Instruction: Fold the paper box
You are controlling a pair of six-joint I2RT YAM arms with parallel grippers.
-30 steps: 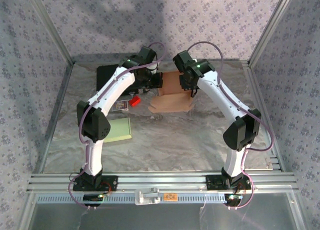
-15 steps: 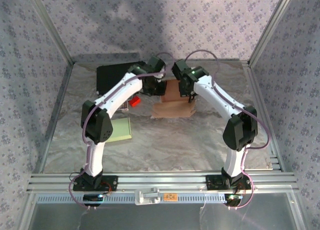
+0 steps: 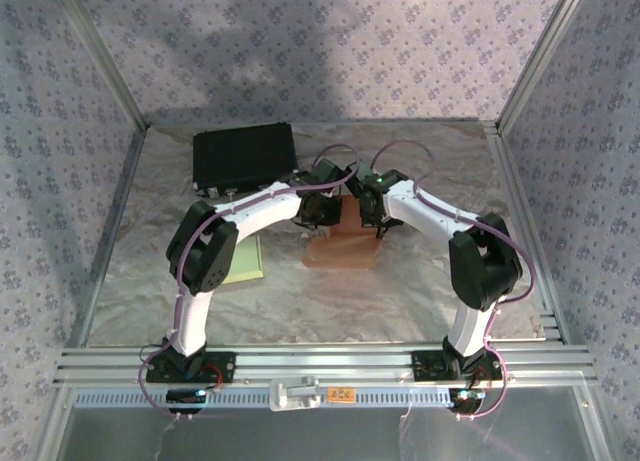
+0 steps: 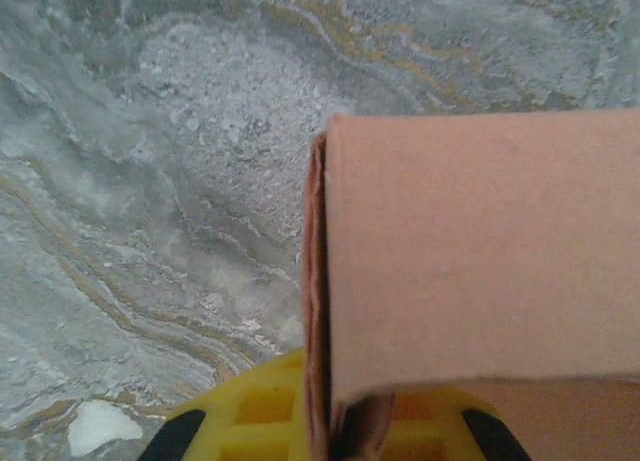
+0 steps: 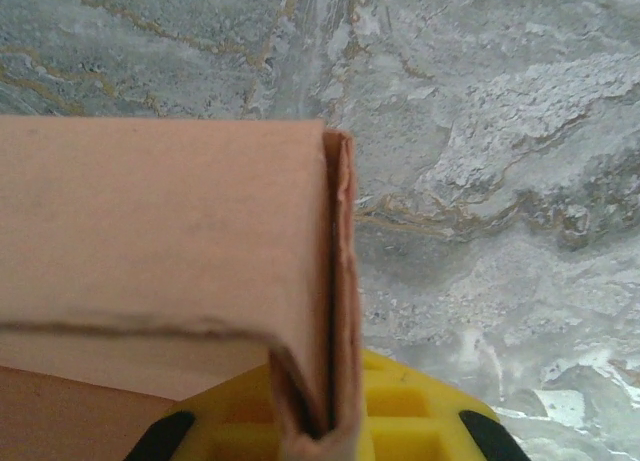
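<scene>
Both arms sit lower and nearer their bases than before, with the brown cardboard box (image 3: 340, 247) pulled toward them; the right gripper (image 3: 375, 221) has closed on its side wall.

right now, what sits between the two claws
The brown folded paper box: left claw and right claw each pinch one side of it, seen in the top view.

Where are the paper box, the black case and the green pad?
paper box (image 3: 342, 249), top view, near flat panel
black case (image 3: 243, 156), top view, top face
green pad (image 3: 248, 259), top view, exposed right half
</scene>
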